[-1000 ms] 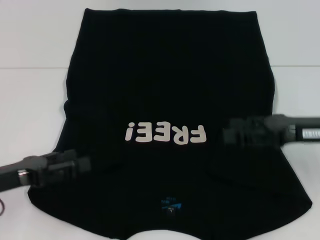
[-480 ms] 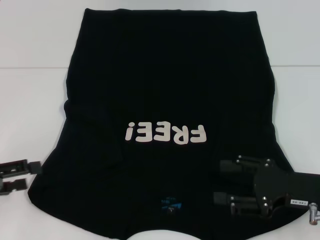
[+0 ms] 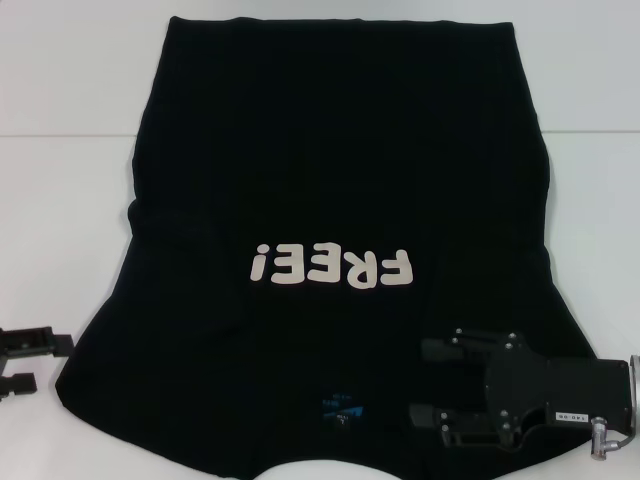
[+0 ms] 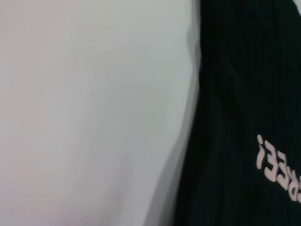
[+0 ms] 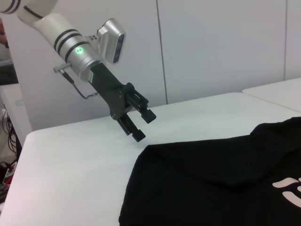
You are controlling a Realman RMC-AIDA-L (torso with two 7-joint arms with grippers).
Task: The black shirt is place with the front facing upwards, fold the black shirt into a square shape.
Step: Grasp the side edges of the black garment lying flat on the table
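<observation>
Left tool (image 3: pixel 35 362): at the near left edge of the head view, over bare tabletop just beside the shirt's left sleeve corner, apart from the cloth. Its two fingers (image 3: pixel 30 341) stand apart with a gap between them, holding nothing. The right wrist view shows the same tool (image 5: pixel 141 125) raised above the tabletop, tilted down toward the shirt's corner, fingers spread, a green light on the arm behind it.

Tabletop (image 3: pixel 60 200): white, bare on both sides of the shirt; a seam line crosses it behind the garment.

Black shirt (image 3: pixel 340 180): lies flat and spread over the middle of the tabletop, front up, neck end nearest the robot, hem at the far edge. Left sleeve area looks folded inward; a soft crease runs across at the left.

Lettering (image 3: pixel 332 267): off-white "FREE!" across the chest, upside down as seen from the head. Part of it shows in the left wrist view (image 4: pixel 277 167), beside the shirt's edge against the white surface.

Neck label (image 3: pixel 342 410): small, blue, at the collar near the front edge, between the two tools.

Right tool (image 3: pixel 435 382): over the near right part of the shirt, just right of the neck label, pointing left. Fingers (image 3: pixel 450 349) parallel and apart, nothing clamped. Whether it touches the cloth: cannot tell.
</observation>
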